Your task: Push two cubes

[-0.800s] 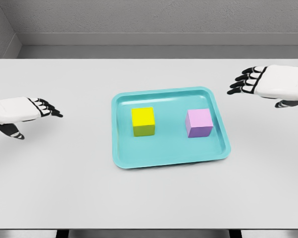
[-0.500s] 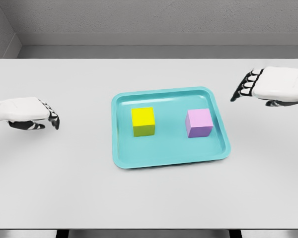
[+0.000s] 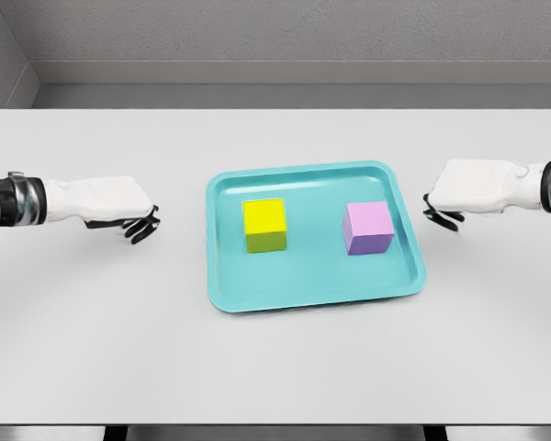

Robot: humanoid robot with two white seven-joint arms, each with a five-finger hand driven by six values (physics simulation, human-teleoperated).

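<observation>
Surface: white table [image 3: 275, 367], grey wall behind, head view only.
Tray: teal tray [image 3: 222, 294] at table centre, lying flat, rounded rim.
Yellow cube [image 3: 264, 224]: on the tray, left half, about 9 o'clock from tray centre, upright.
Purple cube [image 3: 367, 227]: on the tray, right half, about 3 o'clock, well apart from the yellow one, near the right rim.
Left hand [image 3: 119, 207]: at 9 o'clock off the tray, over bare table, fingers curled downward, holding nothing, apart from the tray.
Right hand [image 3: 464, 190]: at 3 o'clock, just beside the tray's right rim, fingers curled under, nothing grasped; contact with the rim can't be told.
</observation>
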